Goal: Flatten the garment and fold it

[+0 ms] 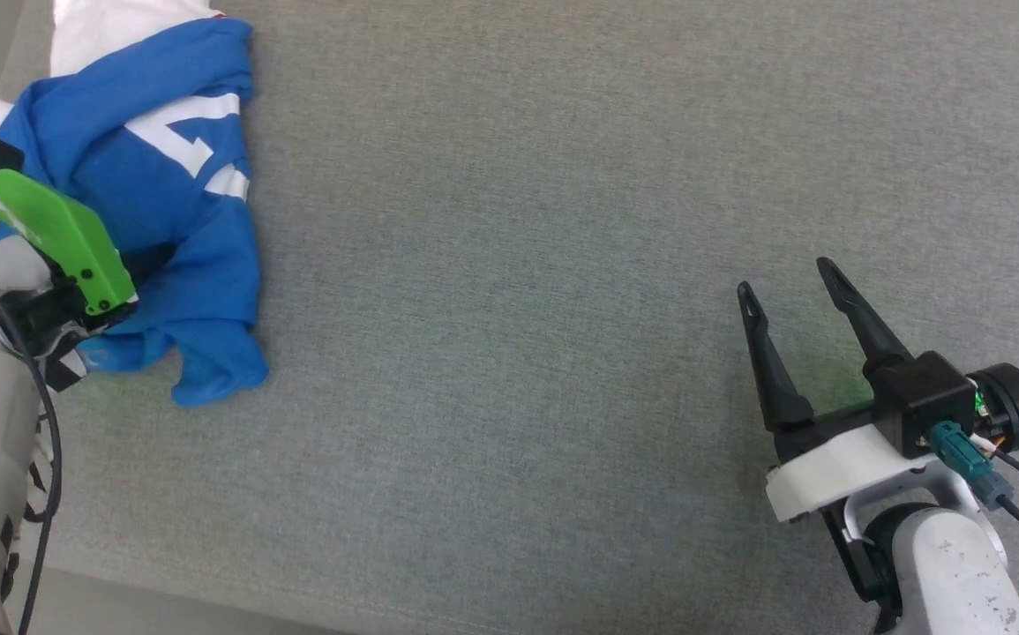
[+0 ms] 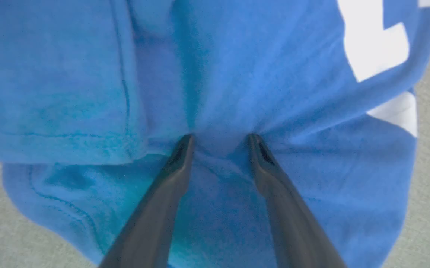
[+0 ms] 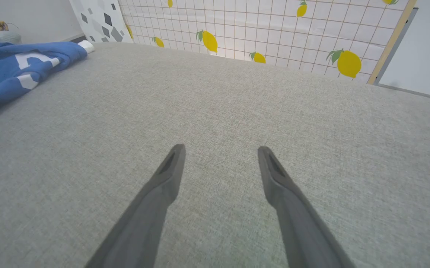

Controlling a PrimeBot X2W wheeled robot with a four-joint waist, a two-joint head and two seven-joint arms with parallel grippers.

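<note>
At the far left edge of the grey woven fabric tabletop (image 1: pixel 518 265) lies the garment (image 1: pixel 183 220), a crumpled royal-blue jersey T-shirt with a white sleeve at its far end and big white number print on top. My left gripper (image 2: pixel 222 139) sits on it under a bright green plastic wrist cover (image 1: pixel 59 234). Its two dark fingers stand part-way apart, tips dug into the blue cloth, with a hump of fabric between them. Well apart, at the lower right, my right gripper (image 1: pixel 785 277) hovers over bare tabletop, spread wide and holding nothing. Beyond it stands a white grid panel printed with yellow lemons (image 3: pixel 274 29).
</note>
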